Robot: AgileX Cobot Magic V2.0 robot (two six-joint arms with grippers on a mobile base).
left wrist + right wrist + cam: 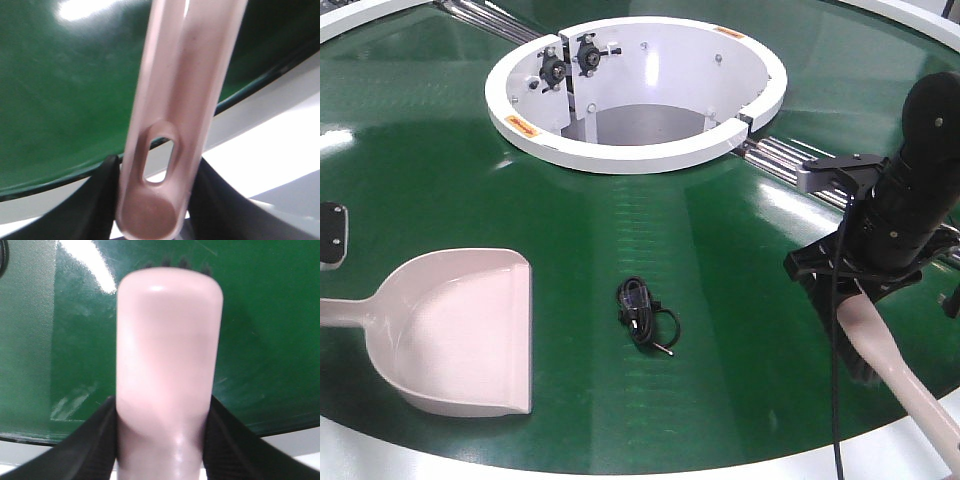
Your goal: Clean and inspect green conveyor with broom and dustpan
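Observation:
The green conveyor [440, 150] curves around a white ring hub [630, 150]. The pale pink dustpan [455, 335] is held over the belt at the front left, its lip facing right and its handle [340, 312] running off the left edge. In the left wrist view my left gripper [156, 182] is shut on the slotted end of that handle [165, 150]. My right gripper [855, 290] hangs over the belt at the right, shut on the cream broom [910, 395]. Its black bristles [865, 372] point down at the belt. The right wrist view shows the broom's back [170, 340] between my fingers [95, 440].
A small coiled black cable [645, 312] lies on the belt between dustpan and broom. Silver rollers [775, 158] show right of the hub. The white outer rim [620, 462] runs along the front edge. A black part [330, 235] sits at the left edge.

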